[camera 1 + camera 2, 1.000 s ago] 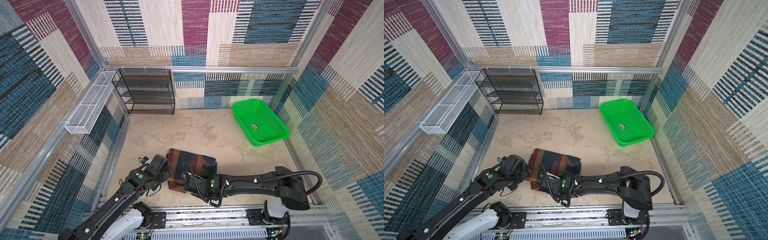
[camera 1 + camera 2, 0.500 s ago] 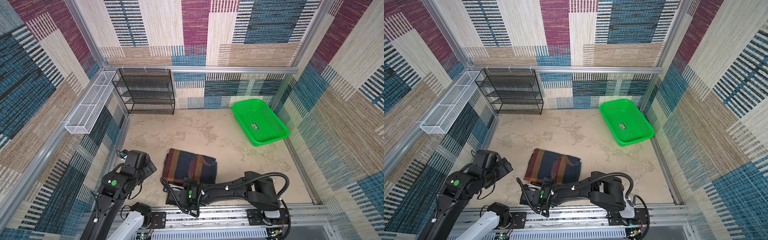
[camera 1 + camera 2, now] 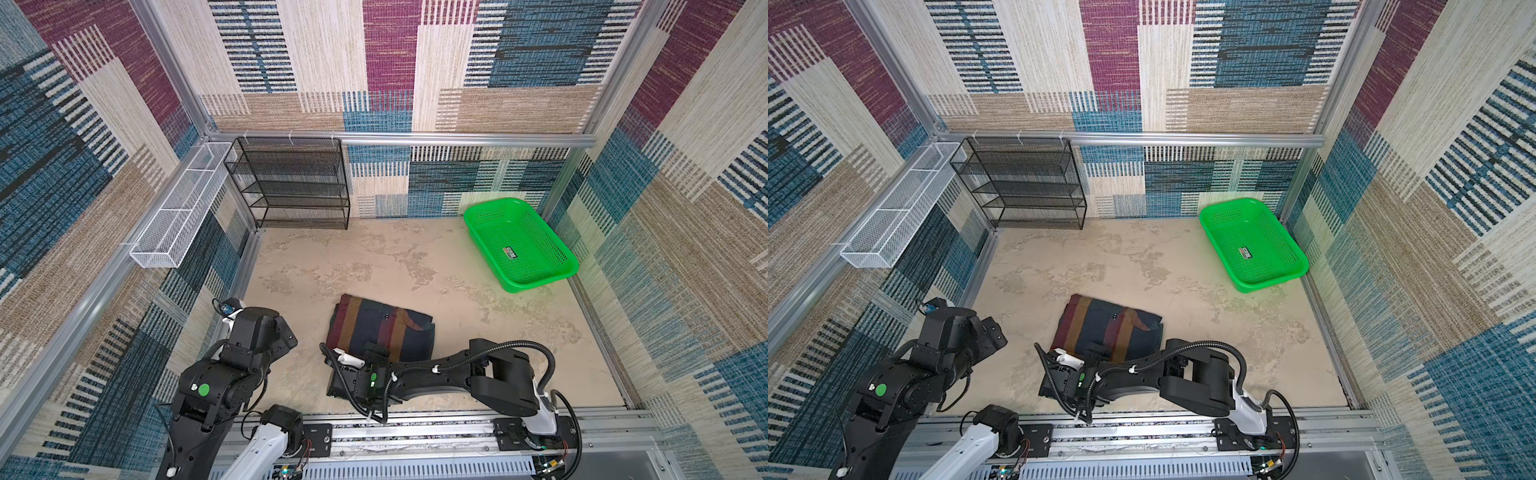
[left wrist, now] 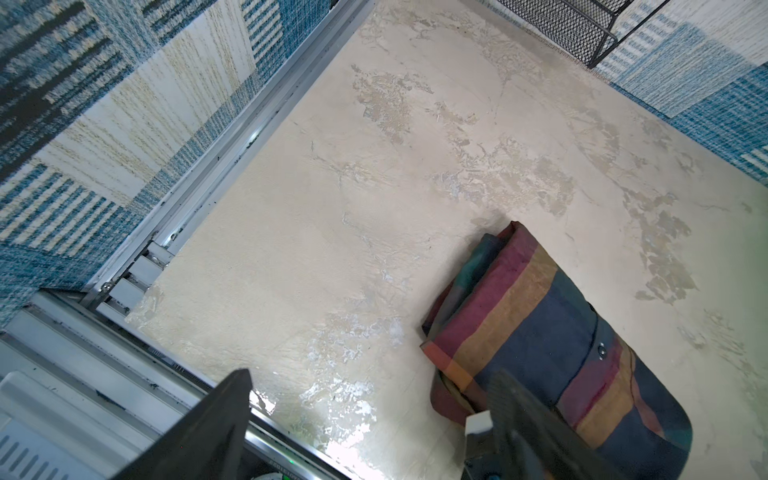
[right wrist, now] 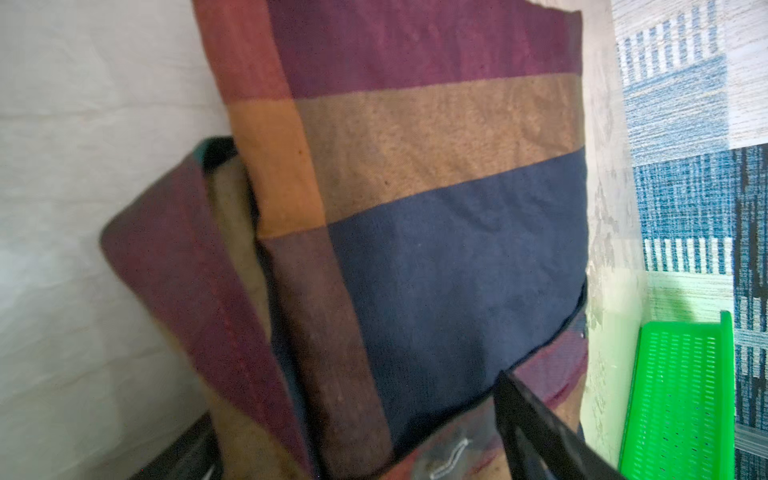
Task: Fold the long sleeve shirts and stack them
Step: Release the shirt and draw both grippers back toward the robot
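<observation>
On the near half of the table [image 3: 374, 257], toward the middle: one plaid shirt [image 3: 380, 328], folded to a thick rectangle, lying flat. Long axis, as far as it showed, ran left to right, slightly skewed; stripes ran far to near, maroon end toward your left arm. Its near-left corner was hidden in both top views under your right gripper [image 3: 338, 372].

Right gripper: jaws apart, one finger over the cloth, its mate off the near edge; you could not tell whether either pad touched the fabric. Right wrist view was blurred and cut the shirt off on two sides.

Left gripper [image 4: 371, 372]: jaws wide, nothing between them, standing apart from the shirt on its left.

Markings: a pale stitched squiggle [image 5: 446, 457] on the shirt, too blurred to read; one dark snap [image 4: 601, 351] on a maroon band; a small label [image 3: 510, 253] on the floor of the green basket [image 3: 540, 283] at the far right, print too small to read.

Also entered: black mesh rack [image 3: 291, 183], far left; white wire tray [image 3: 178, 208] on the left wall.
</observation>
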You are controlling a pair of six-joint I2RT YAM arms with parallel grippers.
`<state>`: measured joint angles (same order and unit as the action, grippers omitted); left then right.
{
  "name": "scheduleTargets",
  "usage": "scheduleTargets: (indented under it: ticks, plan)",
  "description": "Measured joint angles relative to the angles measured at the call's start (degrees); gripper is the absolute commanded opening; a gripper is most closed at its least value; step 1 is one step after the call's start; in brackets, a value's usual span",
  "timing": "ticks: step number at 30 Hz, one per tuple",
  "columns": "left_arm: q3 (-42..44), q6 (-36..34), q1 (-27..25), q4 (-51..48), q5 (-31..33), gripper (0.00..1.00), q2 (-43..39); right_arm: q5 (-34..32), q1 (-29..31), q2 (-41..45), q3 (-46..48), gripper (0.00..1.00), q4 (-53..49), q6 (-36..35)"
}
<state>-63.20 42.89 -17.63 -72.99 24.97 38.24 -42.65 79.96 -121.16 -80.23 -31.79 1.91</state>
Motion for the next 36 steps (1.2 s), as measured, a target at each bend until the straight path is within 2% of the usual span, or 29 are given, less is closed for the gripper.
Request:
scheduleTargets:
  ticks: [3,6,17,19,23,27,32,36]
  plan:
    - [0.0,0.0,0.0,0.0,0.2,0.91,-0.1,0.0,-0.9,0.2,0.6,0.80,0.5,0.0]
    - [0.1,0.0,0.0,0.0,0.3,0.91,-0.4,0.9,-1.4,0.0,0.7,0.70,0.5,0.0]
    - [0.3,0.0,0.0,0.0,0.6,0.91,-0.8,8.0,-1.7,-0.4,1.5,0.10,2.0,-1.9]
    - [0.3,0.0,0.0,-0.1,0.6,0.91,-0.9,9.5,-1.8,-0.3,1.5,0.01,2.0,-2.5]
    - [0.4,0.0,0.1,-0.1,0.6,0.91,-1.2,11.3,-2.2,0.6,1.6,0.00,1.4,-3.5]
    - [0.4,0.0,0.1,-0.1,0.8,0.90,-1.2,13.1,-2.4,2.8,1.5,0.00,-4.3,-3.5]
    - [0.4,0.0,0.1,-0.1,1.7,0.90,-1.9,20.7,-2.6,7.0,0.7,0.00,-15.3,-3.5]
    - [0.4,0.0,0.1,-0.1,1.8,0.90,-2.4,24.2,-2.4,11.8,-2.1,0.00,-19.3,-3.4]
